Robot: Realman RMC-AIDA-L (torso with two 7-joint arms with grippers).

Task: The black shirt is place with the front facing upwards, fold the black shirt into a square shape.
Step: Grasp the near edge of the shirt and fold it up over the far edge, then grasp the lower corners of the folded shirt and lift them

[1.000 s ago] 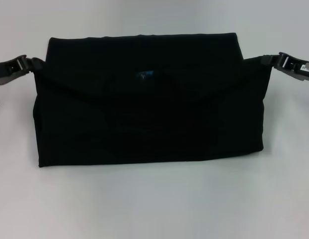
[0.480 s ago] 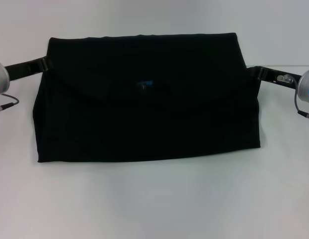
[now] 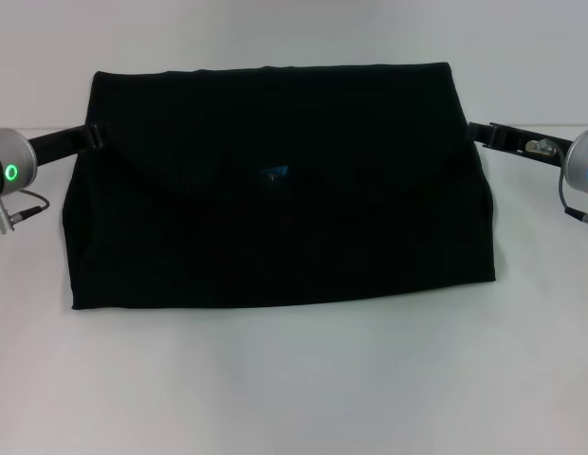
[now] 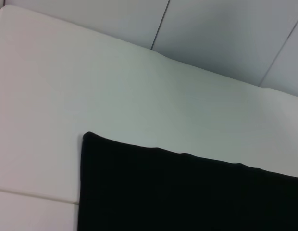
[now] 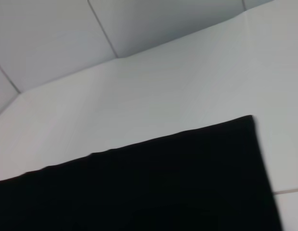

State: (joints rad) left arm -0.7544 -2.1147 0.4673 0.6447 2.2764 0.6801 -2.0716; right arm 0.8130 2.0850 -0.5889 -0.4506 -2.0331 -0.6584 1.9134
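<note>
**Black shirt lying folded, my arms at its two ends**

The large black soft-cloth shirt [image 3: 275, 185] is lying flat on the white table [image 3: 294, 379] as a wide folded rectangle, a small blue logo [image 3: 274, 173] showing near its middle. I am holding my left gripper [image 3: 90, 138] against the shirt's left edge, near its far corner, and my right gripper [image 3: 476, 133] against the right edge, opposite. Both are sitting at the cloth's border, and I cannot tell whether my jaws are apart or together.
</note>
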